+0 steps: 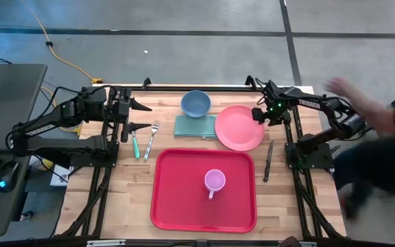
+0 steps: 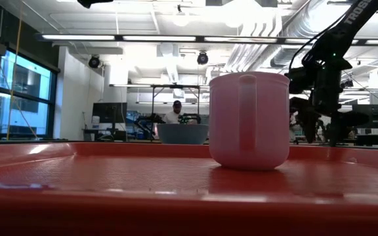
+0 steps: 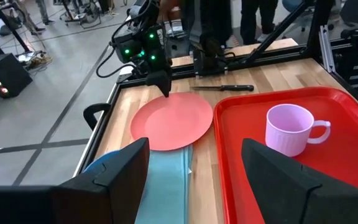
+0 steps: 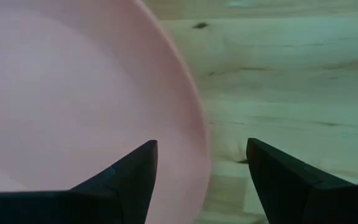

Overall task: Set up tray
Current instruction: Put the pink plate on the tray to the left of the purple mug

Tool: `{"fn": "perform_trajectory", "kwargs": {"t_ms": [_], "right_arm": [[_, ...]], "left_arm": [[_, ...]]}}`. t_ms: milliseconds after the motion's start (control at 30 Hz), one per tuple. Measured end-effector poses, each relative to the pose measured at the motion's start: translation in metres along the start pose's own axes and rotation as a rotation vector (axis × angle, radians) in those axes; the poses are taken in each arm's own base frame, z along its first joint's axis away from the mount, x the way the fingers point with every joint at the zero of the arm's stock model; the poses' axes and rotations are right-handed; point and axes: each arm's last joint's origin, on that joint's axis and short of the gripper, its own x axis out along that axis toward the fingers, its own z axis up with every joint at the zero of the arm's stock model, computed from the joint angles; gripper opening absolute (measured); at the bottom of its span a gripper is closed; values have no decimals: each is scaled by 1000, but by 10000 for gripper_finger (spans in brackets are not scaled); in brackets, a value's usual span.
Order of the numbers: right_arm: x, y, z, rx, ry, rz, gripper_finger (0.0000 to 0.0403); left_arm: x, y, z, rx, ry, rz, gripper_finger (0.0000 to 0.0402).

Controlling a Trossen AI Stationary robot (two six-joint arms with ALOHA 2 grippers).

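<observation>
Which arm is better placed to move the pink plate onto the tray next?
Right. The right gripper hangs open at the pink plate rim, straddling it; the left gripper waits open across the table.

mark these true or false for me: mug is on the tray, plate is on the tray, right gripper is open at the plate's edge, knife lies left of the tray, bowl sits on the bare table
1. The pink mug stands on the red tray. True.
2. The pink plate is on the tray. False: it lies on the table beyond the tray.
3. The right gripper is open at the plate's edge. True.
4. The knife lies left of the tray. False: it lies right of it.
5. The blue bowl sits on the table, behind the teal napkin. True.
</observation>
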Motion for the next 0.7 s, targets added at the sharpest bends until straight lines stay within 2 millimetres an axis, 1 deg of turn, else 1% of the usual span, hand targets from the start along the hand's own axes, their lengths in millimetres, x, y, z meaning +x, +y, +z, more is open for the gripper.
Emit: {"fn": "perform_trajectory", "kwargs": {"t_ms": [200, 300, 433, 567, 700], "right_arm": [[2, 8, -3, -16, 6, 41, 219], [5, 11, -6, -21, 2, 18, 216], [16, 7, -12, 9, 1, 15, 216], [27, 3, -18, 42, -5, 55, 216], [30, 2, -20, 35, -16, 56, 216]], "left_arm": [[0, 0, 0, 18, 0, 0, 287], [0, 0, 0, 18, 0, 0, 287], [0, 0, 0, 18, 0, 0, 287], [0, 0, 0, 18, 2, -1, 287], [0, 0, -1, 17, 7, -2, 287]]}}
